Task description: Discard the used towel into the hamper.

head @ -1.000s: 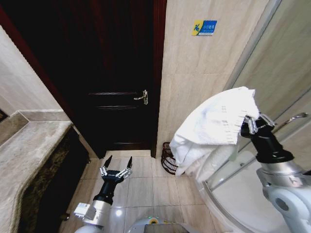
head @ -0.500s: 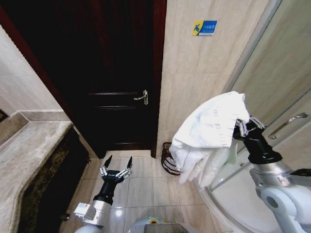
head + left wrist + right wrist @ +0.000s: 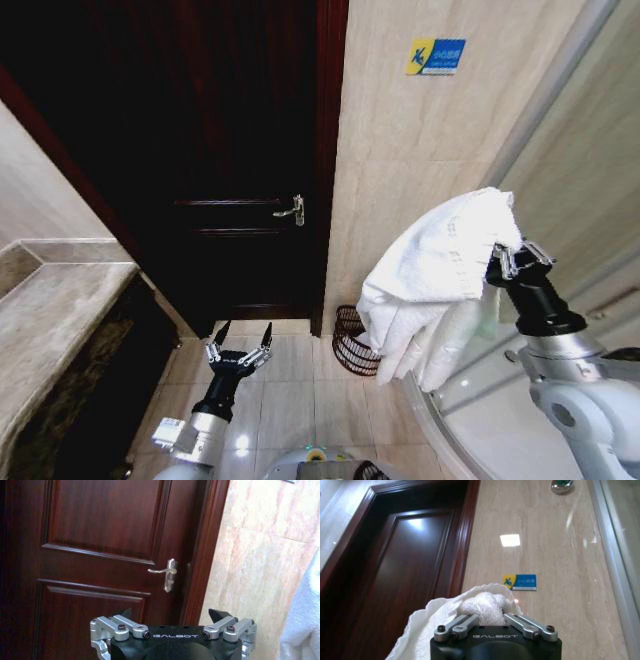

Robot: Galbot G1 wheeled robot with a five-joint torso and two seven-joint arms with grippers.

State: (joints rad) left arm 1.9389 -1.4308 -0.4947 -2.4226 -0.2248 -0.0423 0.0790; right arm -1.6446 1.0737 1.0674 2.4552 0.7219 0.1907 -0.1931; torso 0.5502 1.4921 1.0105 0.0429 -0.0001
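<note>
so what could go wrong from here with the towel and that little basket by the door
The right gripper pinches the towel by one bunched fold, so it could slip out early and land on the tiles.

The hamper is small, sits low against the wall and is partly hidden behind the hanging towel; a drop from here would likely miss it or drape over its rim.

The left gripper, open and at about door-handle height, could catch the trailing cloth.

Bathroom, likely hotel or home. Beige marble-look wall tiles (image 3: 400, 180), tiled floor (image 3: 290, 390), stone vanity counter (image 3: 50, 330), curved glass shower enclosure (image 3: 560, 200), dark wooden door (image 3: 230, 150) with lever handle (image 3: 291, 209), small blue wall sign (image 3: 436, 55).
</note>
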